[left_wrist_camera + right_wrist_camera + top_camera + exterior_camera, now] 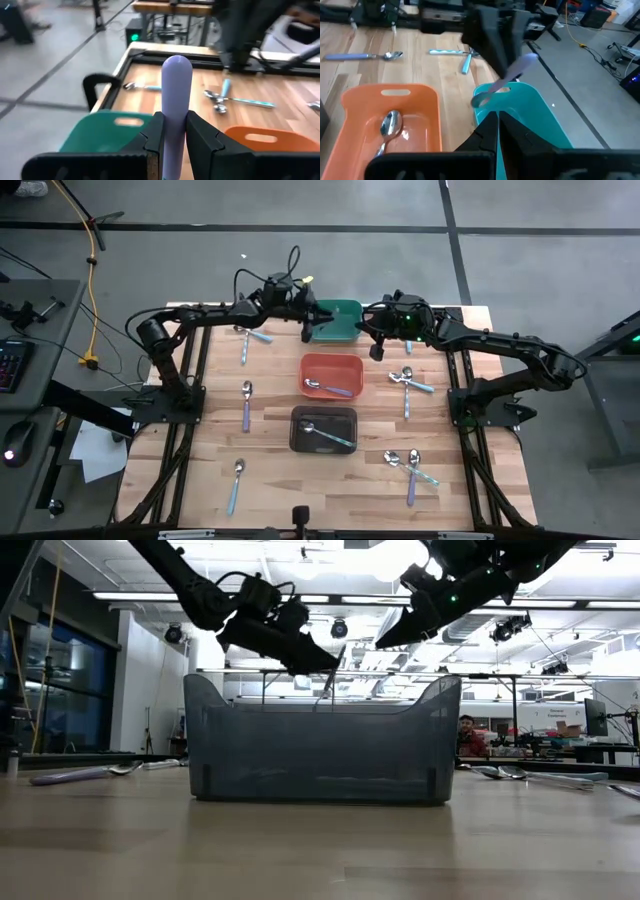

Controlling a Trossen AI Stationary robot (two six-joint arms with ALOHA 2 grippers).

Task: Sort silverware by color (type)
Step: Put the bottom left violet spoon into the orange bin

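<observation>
My left gripper point(309, 317) hovers over the green bin point(338, 322) at the table's far edge, shut on a lavender-handled spoon point(512, 75). My right gripper point(498, 122) is shut and empty, just right of that bin point(535, 115). The red-orange bin point(331, 375) holds a lavender-handled spoon point(330, 388). In the black bin point(323, 429) lies a light-blue-handled spoon point(328, 436). More spoons lie flat on the wood at left point(246, 405) and right point(408, 383). My left gripper pinches the spoon's lavender handle point(176, 107) between its two fingers. The handle's rounded free end point(177, 67) sticks out past the fingers. The spoon is lifted clear and tilted, its bowl point(480, 100) lower, over the green bin.
Two crossed spoons point(250, 338) lie left of the green bin, one point(235, 485) near the front left, and a pair point(412, 468) at front right. The three bins stand in a row down the table's middle. A person point(468, 735) sits in the room beyond.
</observation>
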